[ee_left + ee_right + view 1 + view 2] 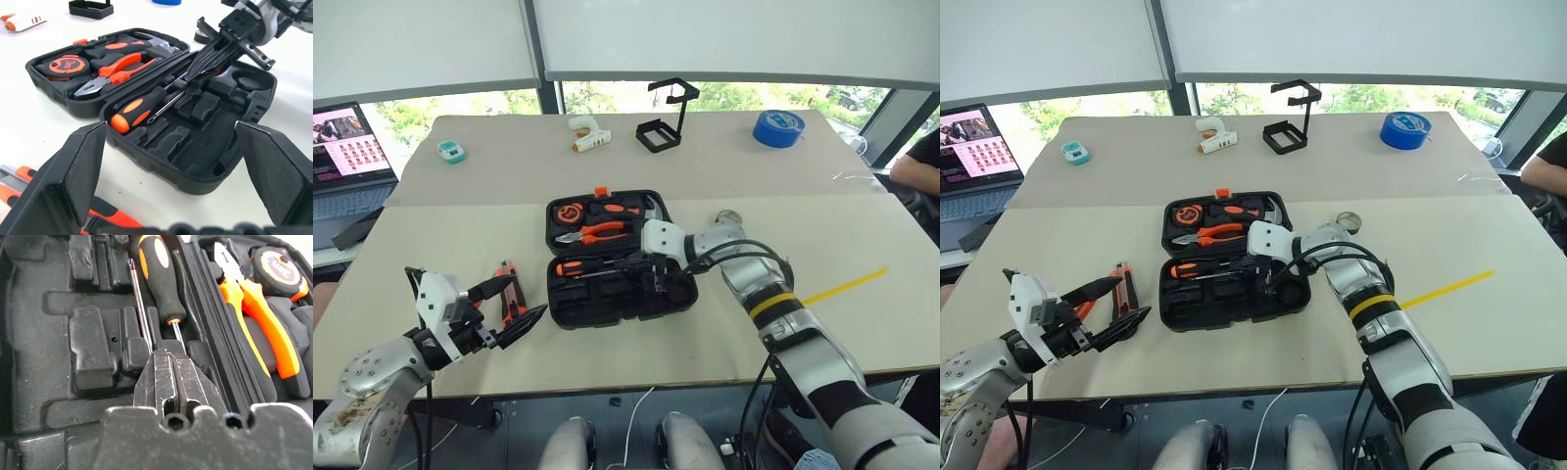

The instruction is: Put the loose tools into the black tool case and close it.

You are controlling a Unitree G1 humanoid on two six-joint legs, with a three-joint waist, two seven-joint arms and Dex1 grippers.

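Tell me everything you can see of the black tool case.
The black tool case lies open flat mid-table, a textured plastic clamshell with an orange latch. The far half holds pliers and a tape measure; the near half, moulded slots mostly empty, holds two screwdrivers. The shut right claw points into it.

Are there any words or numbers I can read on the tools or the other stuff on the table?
None can be read.
Tape measure in the black tool case: dark marks on its round orange face, too blurred to read.
Laptop screen: rows of small pictures, any text too small.
Blue tape roll: no lettering visible.
White glue gun: no label readable.
Small teal gadget: too small to tell.
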